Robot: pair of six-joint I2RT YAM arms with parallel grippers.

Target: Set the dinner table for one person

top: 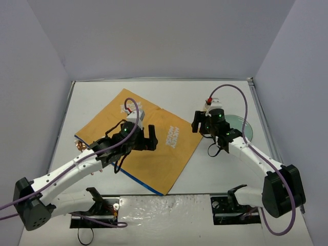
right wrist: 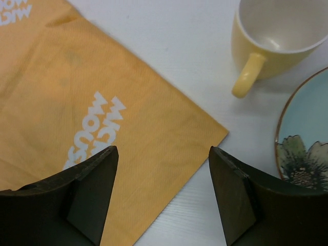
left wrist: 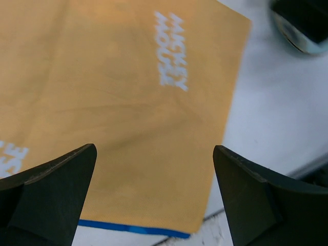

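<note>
White matte dinner table [top: 97, 97], lavender-grey walls on 3 sides, carries everything.

Left gripper [left wrist: 154, 154]: fingers spread wide, nothing btwn them. It hovers over the orange cloth [left wrist: 128, 92], blue hem just under its tips, cloth corner ahead-right.

Right gripper [right wrist: 163, 154]: also spread and empty, above the cloth's edge, w/ that corner just ahead of its right finger. Flowered plate [right wrist: 302, 133] sits to its right, apart from the cloth. Yellow cup [right wrist: 277, 31] is ahead-right, upright, handle toward the gripper and close to the plate; can't tell if touching.

Likely step: right arm goes to the yellow cup. Come in low and stay clear of the plate. Lift, don't slide, since thin cloth prob. bunches. Left could pin the cloth.
</note>
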